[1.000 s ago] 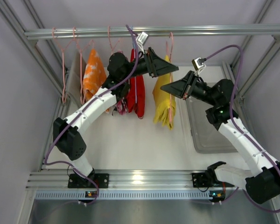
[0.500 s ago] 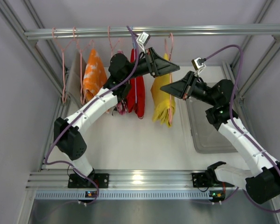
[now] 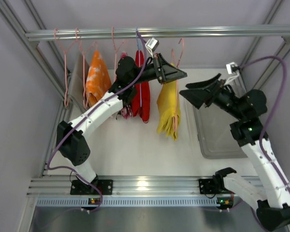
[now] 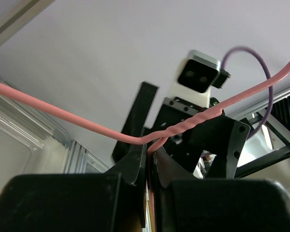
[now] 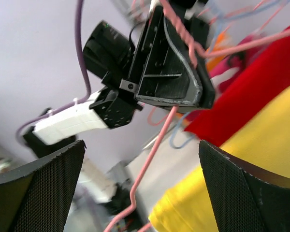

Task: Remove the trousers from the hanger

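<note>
Pale walls close in a white table [image 3: 135, 150], and a metal rail [image 3: 208, 32] hung with garments runs across the top. Toward the rail's right part hang the trousers [image 3: 168, 104], a long fold of bright yellow cloth draped on the hanger [image 4: 193, 123], whose pink hook reaches up to the rail. The left gripper [image 3: 182, 74] is pressed together on the hanger's wire just under the twisted neck, bracing it from the left. The right gripper [image 3: 188, 93] has its jaws spread wide and empty, just to the right of the yellow cloth and not touching it.

As I read it, the step in hand is steadying the hanger, and the pull itself has not begun. The next move calls for the right gripper to come in to the cloth, close on the yellow fold alone, and draw it down off the wire while the left one holds firm.

A grey tray [image 3: 217, 140] lies on the table below the right arm and looks a likely place for the drop. A red garment [image 3: 142, 92] hangs just beside the trousers on their left, with an orange-and-white tie-dye garment [image 3: 96, 77] beyond it and bare pink hangers [image 3: 65, 67] at the far left. A strand of pink wire runs down the yellow cloth and could be caught in the pinch, and the hanger may swing
</note>
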Action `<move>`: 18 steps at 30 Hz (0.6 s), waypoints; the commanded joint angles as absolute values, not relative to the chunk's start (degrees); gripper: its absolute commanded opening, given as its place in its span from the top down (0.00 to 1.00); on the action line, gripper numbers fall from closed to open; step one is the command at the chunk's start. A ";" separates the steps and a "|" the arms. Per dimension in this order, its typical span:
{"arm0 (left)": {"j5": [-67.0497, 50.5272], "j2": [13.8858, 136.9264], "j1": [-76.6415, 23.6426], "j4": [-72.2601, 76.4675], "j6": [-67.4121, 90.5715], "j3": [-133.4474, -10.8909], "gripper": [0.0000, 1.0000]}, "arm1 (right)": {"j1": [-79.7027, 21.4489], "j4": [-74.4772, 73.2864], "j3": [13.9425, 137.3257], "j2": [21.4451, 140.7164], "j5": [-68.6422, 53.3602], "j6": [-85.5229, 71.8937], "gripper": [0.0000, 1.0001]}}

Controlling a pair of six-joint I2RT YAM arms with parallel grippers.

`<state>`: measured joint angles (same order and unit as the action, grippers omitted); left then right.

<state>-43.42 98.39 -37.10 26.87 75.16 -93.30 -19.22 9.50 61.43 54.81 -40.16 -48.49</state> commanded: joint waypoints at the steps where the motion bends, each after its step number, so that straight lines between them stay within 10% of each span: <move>1: -42.36 93.34 -36.83 34.54 75.67 -94.22 1.00 | -14.52 1.32 60.13 44.41 -29.75 -32.89 0.01; 18: -38.76 99.05 -36.65 29.88 78.84 -107.66 1.00 | -13.45 -7.39 37.97 23.12 -30.14 -8.79 0.00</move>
